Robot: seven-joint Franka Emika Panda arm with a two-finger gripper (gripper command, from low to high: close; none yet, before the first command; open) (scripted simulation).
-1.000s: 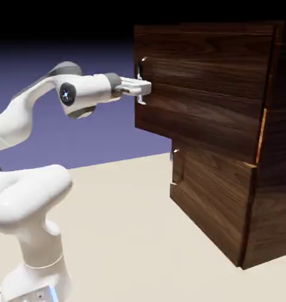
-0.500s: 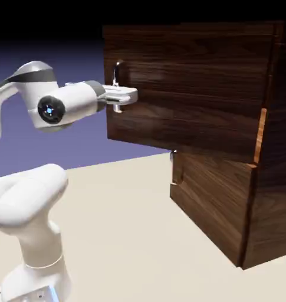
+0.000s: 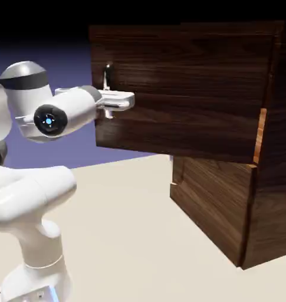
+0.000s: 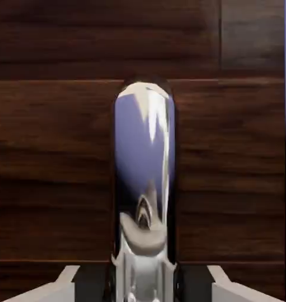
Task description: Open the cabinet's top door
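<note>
Progress: the top door (image 3: 174, 94) is swung partly out from the cabinet (image 3: 269, 147); a wider swing is judged to be left.
Gripper: the gripper (image 3: 112, 101) is clamped on the handle (image 4: 144, 194), near the door's left edge.
Door place: upper front of the cabinet, at the right of the scene, above a shorter lower panel (image 3: 213, 200).
Materials: dark walnut with level grain; the handle is a slim, rounded, mirror-bright silver bar.
Arm: smooth white shell with grey joints.

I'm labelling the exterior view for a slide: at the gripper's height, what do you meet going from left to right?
Arm's white wrist housing with the blue light → gripper shut on the silver handle → top door, swung out → cabinet at the right.
</note>
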